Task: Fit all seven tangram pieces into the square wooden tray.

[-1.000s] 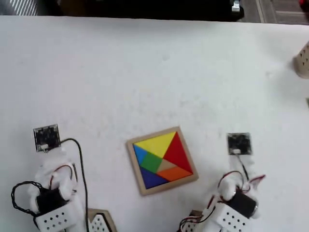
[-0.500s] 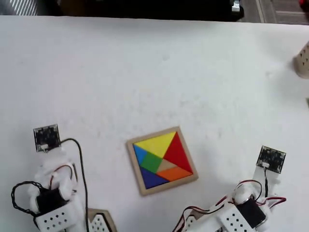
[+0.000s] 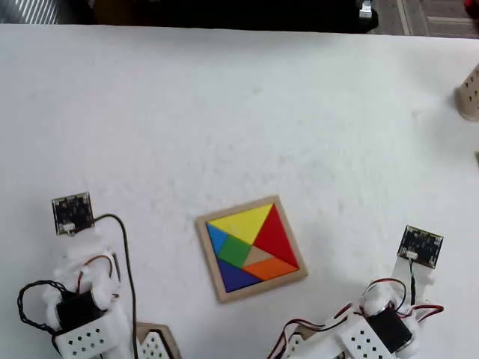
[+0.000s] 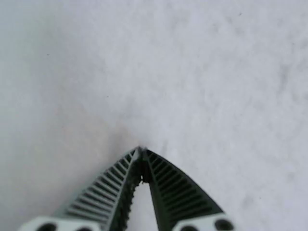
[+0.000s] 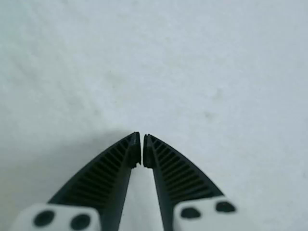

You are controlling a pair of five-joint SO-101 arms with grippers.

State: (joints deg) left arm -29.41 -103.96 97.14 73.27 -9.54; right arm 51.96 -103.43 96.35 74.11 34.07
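- Your square wooden tray [image 3: 213, 261] lies flat on the white, faintly grainy table [image 3: 224, 112], toward 6 o'clock in the high view. It is turned a little, so its edges run at a slant.
- Inside its pale raised rim, flat smooth pieces sit edge to edge.
  - A large yellow triangle [image 3: 243, 222] is at 12 o'clock and a large red triangle [image 3: 277, 235] at 3.
  - A green square [image 3: 236, 250] is near the middle.
  - A light blue piece [image 3: 216, 238] is at 9, a dark blue triangle [image 3: 236, 277] at 7 and an orange piece [image 3: 273, 267] at 5.
- A small tan triangle [image 3: 259, 256] lies between green and orange. You cannot tell whether it is a piece or bare tray floor.
- Your left tool [image 4: 141, 153] is clenched empty, its dark, ribbed, tapering fingers meeting at the tips over the table.
- Your right tool [image 5: 142, 139] is clenched too, its ribbed fingers a hairline apart at the tips.
- One white arm [image 3: 78, 299] sits at 8 o'clock from the tray and another arm [image 3: 382, 329] at 4 o'clock, both well apart from it.
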